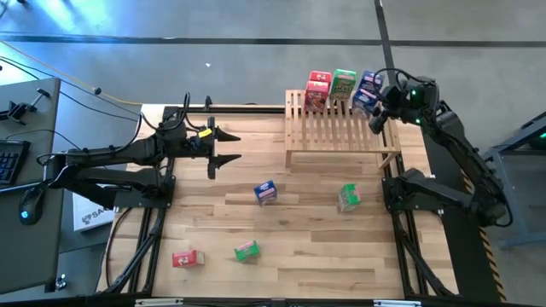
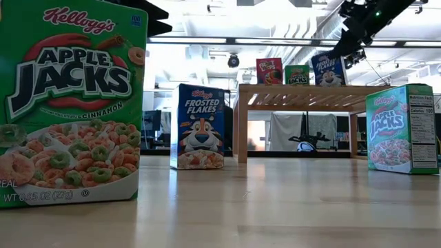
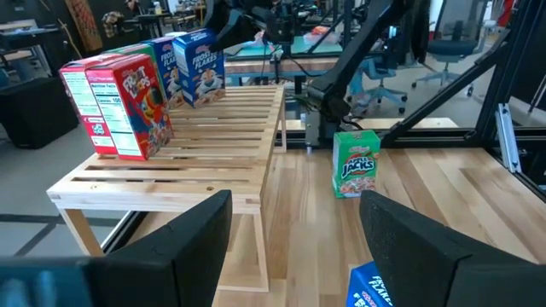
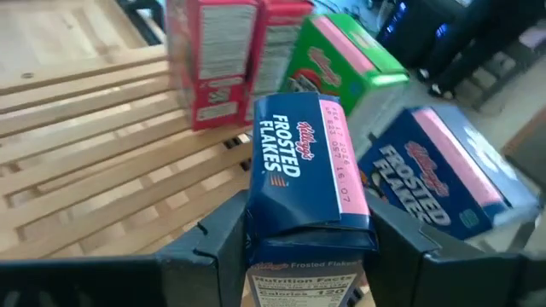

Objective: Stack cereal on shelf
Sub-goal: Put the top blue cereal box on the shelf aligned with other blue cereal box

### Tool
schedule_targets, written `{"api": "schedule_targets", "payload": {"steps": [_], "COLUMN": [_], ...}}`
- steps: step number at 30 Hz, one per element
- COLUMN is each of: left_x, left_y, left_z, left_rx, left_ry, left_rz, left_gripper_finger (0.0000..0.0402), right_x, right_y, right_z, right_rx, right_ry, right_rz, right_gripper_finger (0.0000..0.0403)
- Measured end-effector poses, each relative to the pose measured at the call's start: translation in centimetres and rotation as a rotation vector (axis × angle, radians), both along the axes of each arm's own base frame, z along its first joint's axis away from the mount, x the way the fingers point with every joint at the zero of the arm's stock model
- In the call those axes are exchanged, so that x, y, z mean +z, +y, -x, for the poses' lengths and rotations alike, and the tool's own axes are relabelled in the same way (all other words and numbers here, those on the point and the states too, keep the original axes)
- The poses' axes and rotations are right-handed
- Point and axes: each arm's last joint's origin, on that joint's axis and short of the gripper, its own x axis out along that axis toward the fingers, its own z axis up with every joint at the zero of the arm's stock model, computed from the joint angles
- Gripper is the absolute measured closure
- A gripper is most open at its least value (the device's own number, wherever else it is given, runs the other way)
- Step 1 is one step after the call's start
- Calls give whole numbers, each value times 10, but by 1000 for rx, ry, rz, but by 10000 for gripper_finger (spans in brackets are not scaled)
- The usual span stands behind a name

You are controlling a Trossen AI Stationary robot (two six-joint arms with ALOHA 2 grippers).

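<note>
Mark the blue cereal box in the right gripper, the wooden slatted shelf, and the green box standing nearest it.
blue Frosted Flakes box (image 4: 303,175): right wrist view, top panel.
wooden slatted shelf (image 1: 333,130): high view, bare slats.
green Apple Jacks box (image 1: 348,198): high view, top.

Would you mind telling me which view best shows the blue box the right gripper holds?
The right wrist view: the blue Frosted Flakes box fills it, clamped between the fingers. The high view shows it small; in the low and left wrist views I cannot single it out.

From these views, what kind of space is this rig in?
Likely a robotics lab or workshop: concrete floor around the table, office chairs and workbenches behind the shelf, a keyboard on a side desk.
</note>
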Motion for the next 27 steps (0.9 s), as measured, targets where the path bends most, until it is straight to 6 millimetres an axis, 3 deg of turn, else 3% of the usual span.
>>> {"api": "schedule_targets", "payload": {"steps": [15, 27], "left_x": [0, -4], "left_y": [0, 2], "left_z": [0, -7], "left_rx": [0, 9], "left_ry": [1, -1], "left_rz": [1, 22], "left_gripper_finger": [151, 159], "right_x": [1, 19], "right_y": [-3, 22], "right_z": [4, 14], "right_rx": [-114, -99], "right_ry": [9, -52], "right_rz": [12, 161], "right_gripper_finger": [177, 178]}}
